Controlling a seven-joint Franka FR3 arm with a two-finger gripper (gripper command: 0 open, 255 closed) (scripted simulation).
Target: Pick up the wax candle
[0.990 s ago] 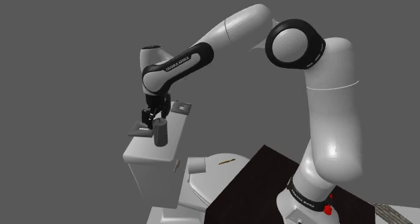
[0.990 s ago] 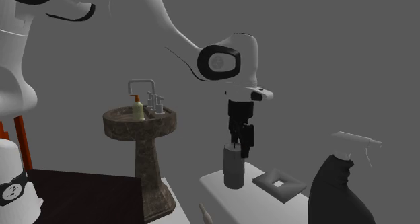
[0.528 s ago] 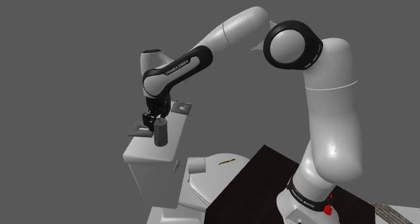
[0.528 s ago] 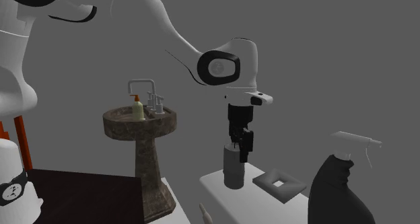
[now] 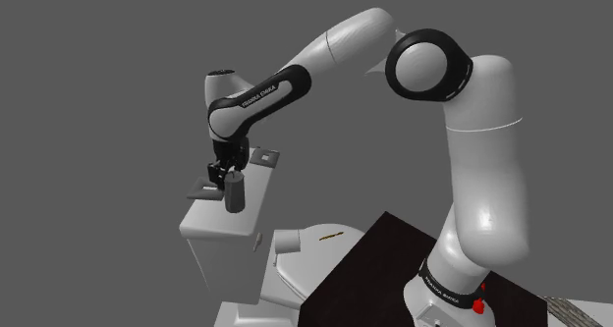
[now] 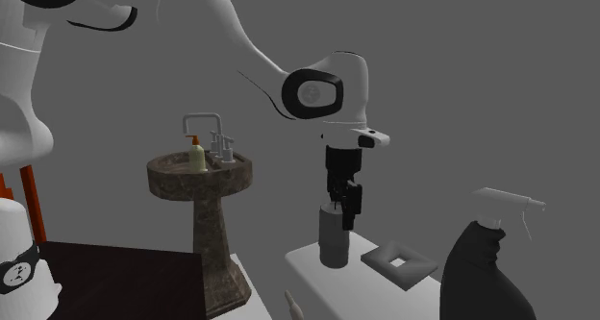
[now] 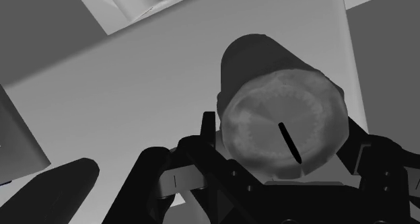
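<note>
You're at the grasp itself here: the hand [image 6: 344,212] is down over the top of the candle [image 6: 333,243], a plain grey cylinder standing upright on the toilet tank lid [image 5: 211,220]. From the wrist view, the two black fingers [image 7: 210,132] sit on either side of the candle's upper rim and look clamped against it, with the wick dead centre between them. So I'd call the grip made. The base looks to be on the lid or barely off it, and I can't tell which, so the lift isn't done. Next up, you want a straight vertical rise, keeping the squeeze firm, because the hold is high on a smooth body and it could slip or tip. Mind the flat square piece [image 6: 398,261] just beside it on the lid; don't sweep sideways until the candle is well above it.
</note>
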